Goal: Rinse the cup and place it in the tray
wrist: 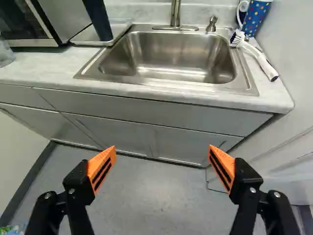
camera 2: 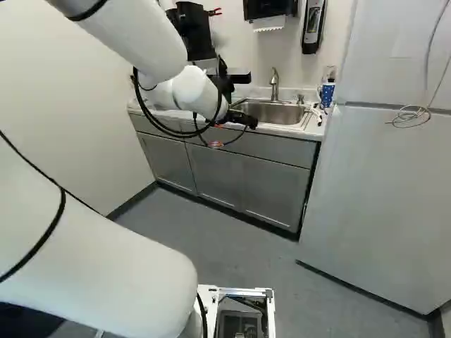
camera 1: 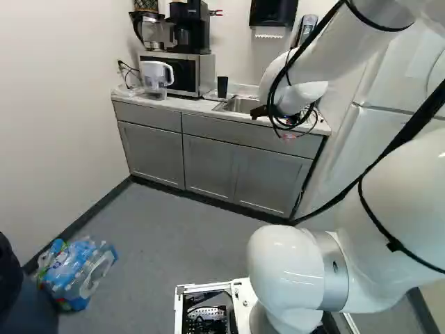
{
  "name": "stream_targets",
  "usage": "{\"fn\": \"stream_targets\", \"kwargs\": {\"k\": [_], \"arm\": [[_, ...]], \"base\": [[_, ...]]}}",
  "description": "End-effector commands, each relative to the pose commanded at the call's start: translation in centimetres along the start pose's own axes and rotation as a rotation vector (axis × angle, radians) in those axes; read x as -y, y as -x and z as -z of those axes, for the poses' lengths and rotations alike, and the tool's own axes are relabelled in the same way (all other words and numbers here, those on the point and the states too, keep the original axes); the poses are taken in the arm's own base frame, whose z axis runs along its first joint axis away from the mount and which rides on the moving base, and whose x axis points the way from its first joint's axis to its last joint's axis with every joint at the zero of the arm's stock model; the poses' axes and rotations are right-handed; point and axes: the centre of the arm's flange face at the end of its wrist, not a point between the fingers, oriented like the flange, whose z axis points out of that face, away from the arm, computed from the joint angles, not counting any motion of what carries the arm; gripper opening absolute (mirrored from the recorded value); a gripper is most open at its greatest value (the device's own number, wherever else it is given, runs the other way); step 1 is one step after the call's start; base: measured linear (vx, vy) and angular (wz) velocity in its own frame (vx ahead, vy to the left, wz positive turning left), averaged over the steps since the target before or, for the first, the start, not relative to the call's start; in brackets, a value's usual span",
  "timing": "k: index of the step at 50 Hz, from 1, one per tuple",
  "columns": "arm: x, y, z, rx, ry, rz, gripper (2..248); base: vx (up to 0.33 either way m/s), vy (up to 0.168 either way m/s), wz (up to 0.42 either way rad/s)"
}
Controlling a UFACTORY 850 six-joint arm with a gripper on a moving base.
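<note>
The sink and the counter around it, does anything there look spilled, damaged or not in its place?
Nothing looks spilled or damaged; the dark cup stands on the tray. Only the white brush seems slightly untidy, lying loose by the sink.

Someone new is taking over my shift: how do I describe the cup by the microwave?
Find the microwave on the counter, then the sink. On the flat tray between them stands the cup, slim and dark. It is plain, unlike the spotted blue container beyond the sink, and opaque, unlike the clear, white-handled pitcher.
</note>
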Motion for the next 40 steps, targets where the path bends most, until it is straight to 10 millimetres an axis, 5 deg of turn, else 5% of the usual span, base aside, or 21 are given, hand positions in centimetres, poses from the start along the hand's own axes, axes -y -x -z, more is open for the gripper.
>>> {"fn": "stream_targets", "kwargs": {"k": [40], "arm": [[4.0,12.0,0.0,-0.146,-0.108,0.071,247]], "base": [[0.000,0.000,0.000]]}}
